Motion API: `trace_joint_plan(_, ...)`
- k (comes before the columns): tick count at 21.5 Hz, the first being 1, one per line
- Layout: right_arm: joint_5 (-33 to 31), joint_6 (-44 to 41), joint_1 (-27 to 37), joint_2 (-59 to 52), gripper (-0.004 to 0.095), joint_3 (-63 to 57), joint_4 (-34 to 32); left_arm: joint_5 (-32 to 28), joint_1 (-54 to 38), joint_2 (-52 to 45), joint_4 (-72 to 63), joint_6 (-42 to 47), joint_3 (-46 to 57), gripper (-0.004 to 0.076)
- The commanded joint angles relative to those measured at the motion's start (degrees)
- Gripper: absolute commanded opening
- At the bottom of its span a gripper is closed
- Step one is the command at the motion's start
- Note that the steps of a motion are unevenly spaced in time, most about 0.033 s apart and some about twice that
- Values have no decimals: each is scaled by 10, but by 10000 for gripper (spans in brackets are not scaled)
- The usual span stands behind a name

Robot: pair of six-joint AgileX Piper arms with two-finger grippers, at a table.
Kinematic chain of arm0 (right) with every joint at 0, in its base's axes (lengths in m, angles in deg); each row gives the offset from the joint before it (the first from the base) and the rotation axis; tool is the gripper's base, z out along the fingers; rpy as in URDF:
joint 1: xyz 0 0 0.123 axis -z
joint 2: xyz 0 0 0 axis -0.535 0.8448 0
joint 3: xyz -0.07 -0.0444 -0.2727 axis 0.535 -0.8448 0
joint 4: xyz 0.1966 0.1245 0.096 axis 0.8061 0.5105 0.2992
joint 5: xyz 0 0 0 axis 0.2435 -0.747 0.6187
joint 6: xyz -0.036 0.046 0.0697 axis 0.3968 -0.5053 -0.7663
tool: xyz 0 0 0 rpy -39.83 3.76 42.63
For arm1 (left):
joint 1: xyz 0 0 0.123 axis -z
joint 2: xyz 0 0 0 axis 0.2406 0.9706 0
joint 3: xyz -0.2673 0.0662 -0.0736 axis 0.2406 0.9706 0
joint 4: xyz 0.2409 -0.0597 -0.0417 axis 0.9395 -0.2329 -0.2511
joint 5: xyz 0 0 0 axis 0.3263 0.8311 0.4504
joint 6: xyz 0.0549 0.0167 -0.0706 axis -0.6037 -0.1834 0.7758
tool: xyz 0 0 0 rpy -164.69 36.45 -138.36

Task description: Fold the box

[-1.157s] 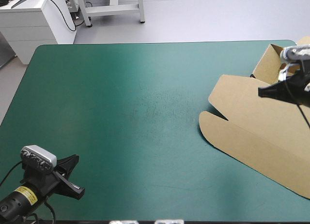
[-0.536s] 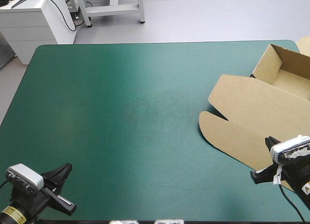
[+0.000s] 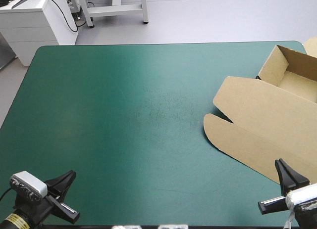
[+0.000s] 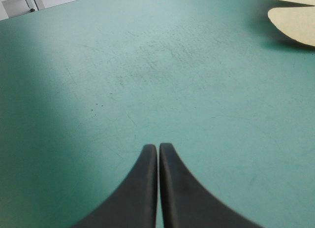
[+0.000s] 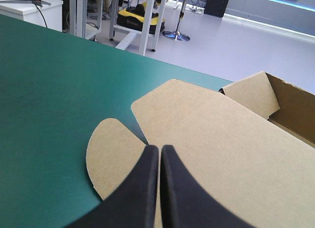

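The brown box (image 3: 267,125) lies at the table's right side. Its open tray (image 3: 297,73) has raised walls at the far right corner, and its lid (image 3: 247,115) lies flat with a rounded flap (image 3: 223,132) toward the middle. My right gripper (image 3: 287,177) is shut and empty at the near right edge, high above the lid's near part. In the right wrist view the gripper (image 5: 160,149) points across the lid (image 5: 211,134), with the tray off to the right (image 5: 290,105). My left gripper (image 3: 67,182) is shut and empty at the near left corner. In its own view the gripper (image 4: 158,148) has the box's flap (image 4: 295,26) far ahead.
The teal-green cover (image 3: 148,115) runs bare from the left edge to the box, with faint scuff marks in the middle. A bit of brown board (image 3: 312,43) sticks out past the far right corner. The box overhangs the table's right edge.
My right arm has pulled back from over the tray to the near right edge. My left arm drew back a little toward the near left corner. The box has not moved.
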Motion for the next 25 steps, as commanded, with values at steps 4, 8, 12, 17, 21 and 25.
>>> trace_joint_plan(4,37,-25,-3,-41,-2,-16,8,-38,3,3,-8,-6,-15,-8)
trace_joint_plan(8,16,-37,-3,-40,-2,-33,10,-3,3,-12,-11,-6,-15,-8)
trace_joint_plan(12,2,-39,-3,-40,-2,-38,10,-7,2,-28,-3,-7,-14,-8)
trace_joint_plan(17,2,-43,-3,-40,-2,-38,7,-7,2,-28,-3,-5,-14,-8)
trace_joint_plan(21,4,-43,-3,-40,-2,-38,7,-7,2,-28,-3,-5,-14,-8)
trace_joint_plan(25,4,-43,-3,-40,-2,-38,7,-7,2,-28,-3,-5,-14,-8)
